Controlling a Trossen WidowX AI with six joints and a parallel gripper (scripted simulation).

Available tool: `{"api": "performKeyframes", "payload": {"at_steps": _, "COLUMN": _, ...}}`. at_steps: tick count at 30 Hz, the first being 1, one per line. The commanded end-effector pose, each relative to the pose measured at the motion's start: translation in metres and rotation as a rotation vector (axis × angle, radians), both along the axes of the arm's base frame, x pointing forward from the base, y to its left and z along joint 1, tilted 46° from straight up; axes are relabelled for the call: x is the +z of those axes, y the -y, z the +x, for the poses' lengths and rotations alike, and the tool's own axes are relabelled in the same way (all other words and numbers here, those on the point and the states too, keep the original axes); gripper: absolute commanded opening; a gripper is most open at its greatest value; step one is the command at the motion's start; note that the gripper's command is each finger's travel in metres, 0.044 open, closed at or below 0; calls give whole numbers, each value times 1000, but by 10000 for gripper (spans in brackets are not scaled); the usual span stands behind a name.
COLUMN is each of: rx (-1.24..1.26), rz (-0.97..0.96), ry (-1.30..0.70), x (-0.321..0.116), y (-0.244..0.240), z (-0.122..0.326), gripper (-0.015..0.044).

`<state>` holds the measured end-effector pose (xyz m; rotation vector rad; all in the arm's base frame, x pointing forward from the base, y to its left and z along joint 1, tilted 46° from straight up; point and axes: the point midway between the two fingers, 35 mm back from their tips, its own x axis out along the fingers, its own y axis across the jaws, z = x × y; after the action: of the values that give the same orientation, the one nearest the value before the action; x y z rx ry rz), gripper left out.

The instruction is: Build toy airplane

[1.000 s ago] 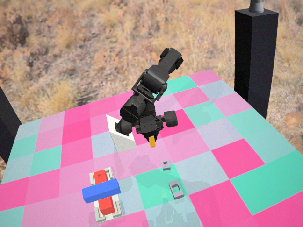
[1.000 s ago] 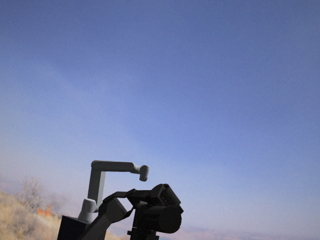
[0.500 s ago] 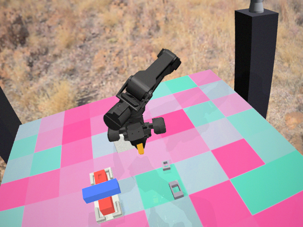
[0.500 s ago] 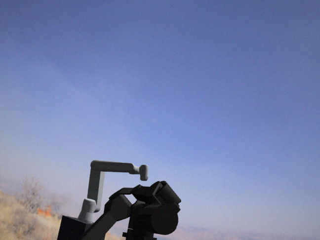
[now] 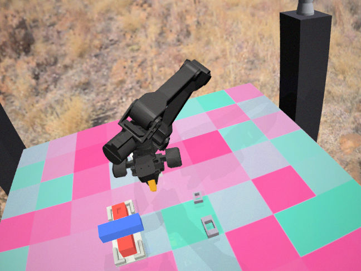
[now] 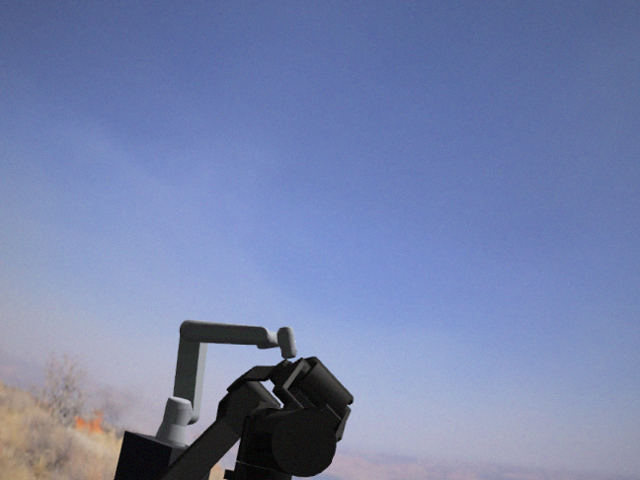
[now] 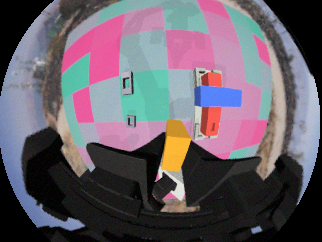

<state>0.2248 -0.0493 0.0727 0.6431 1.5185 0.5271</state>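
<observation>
Pinching the yellow tail fin (image 5: 152, 185) (image 7: 177, 150), the gripper (image 5: 150, 181) (image 7: 172, 136) is presumably keeping its tab free for the fuselage's (image 5: 120, 206) (image 7: 211, 120) open tail socket (image 5: 118, 209) (image 7: 213, 127).

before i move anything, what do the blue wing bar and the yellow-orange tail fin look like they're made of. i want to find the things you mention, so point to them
The blue rectangular wing bar (image 5: 121, 227) (image 7: 218, 97) looks like matte plastic or painted wood: even colour, no grain. The yellow-orange block-like tail fin (image 5: 152, 185) (image 7: 177, 150) seems similar, flat-coloured without glare.

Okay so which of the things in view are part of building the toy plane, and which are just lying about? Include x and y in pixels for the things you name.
Part of the job:
- yellow tail fin (image 5: 152, 185) (image 7: 177, 152), held in the tool (image 5: 151, 181) (image 7: 172, 136)
- blue wing (image 5: 121, 227) (image 7: 218, 97)
- red fuselage (image 5: 127, 246) (image 7: 211, 80)
- white jig (image 5: 120, 261) (image 7: 198, 75)

No clear part in it:
- larger gray frame (image 5: 215, 233) (image 7: 123, 83)
- smaller gray frame (image 5: 198, 201) (image 7: 128, 121)
</observation>
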Motion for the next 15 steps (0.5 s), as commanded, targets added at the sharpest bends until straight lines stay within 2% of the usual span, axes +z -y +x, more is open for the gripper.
{"api": "performKeyframes", "payload": {"at_steps": 1, "rx": 6, "rz": -1, "ry": -1, "x": -13, "y": 10, "z": 0, "gripper": 0}}
{"api": "performKeyframes", "payload": {"at_steps": 15, "rx": 49, "rz": 5, "ry": 23, "x": -51, "y": 34, "z": -2, "gripper": 0}}
